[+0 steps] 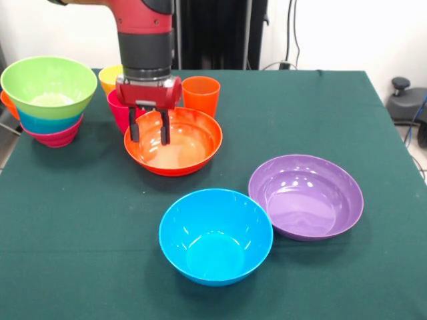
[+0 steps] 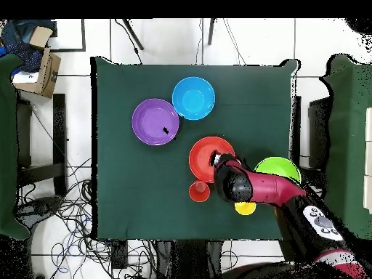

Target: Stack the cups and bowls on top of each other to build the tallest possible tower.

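Observation:
My gripper (image 1: 149, 130) is open and empty, its fingers (image 1: 164, 131) hanging over the left part of the large orange bowl (image 1: 175, 143); in the overhead view the gripper (image 2: 216, 158) is over that bowl (image 2: 204, 154). The red-pink cup (image 1: 118, 110) stands partly hidden behind the gripper. The yellow cup (image 1: 109, 78) and orange cup (image 1: 201, 95) stand behind the bowl. The tower (image 1: 49, 100) at far left has the lime green bowl (image 1: 49, 85) on top, over a translucent blue bowl (image 1: 45, 124) and a magenta bowl (image 1: 55, 139). The blue bowl (image 1: 215, 235) and purple bowl (image 1: 305, 196) sit side by side in front.
The green-clothed table (image 1: 80, 220) has its edges near the tower on the left and beyond the purple bowl on the right. An orange sliver (image 1: 6, 103) shows behind the tower. Cables and boxes lie on the floor around the table (image 2: 43, 211).

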Controlling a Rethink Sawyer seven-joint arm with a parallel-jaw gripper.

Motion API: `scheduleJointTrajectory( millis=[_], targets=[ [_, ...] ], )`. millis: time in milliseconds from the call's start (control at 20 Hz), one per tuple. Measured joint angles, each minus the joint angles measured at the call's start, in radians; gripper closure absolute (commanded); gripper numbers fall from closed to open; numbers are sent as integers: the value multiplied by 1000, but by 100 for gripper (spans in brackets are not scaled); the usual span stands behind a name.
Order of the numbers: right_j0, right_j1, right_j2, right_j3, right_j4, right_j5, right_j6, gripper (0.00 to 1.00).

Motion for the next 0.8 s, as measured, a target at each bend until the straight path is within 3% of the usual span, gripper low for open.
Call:
scheduleJointTrajectory(
  millis=[400, 800],
  targets=[
    [-57, -115, 43, 83, 0, 100, 0, 0],
    [-53, -133, 41, 87, -2, 124, 0, 0]
  ],
)
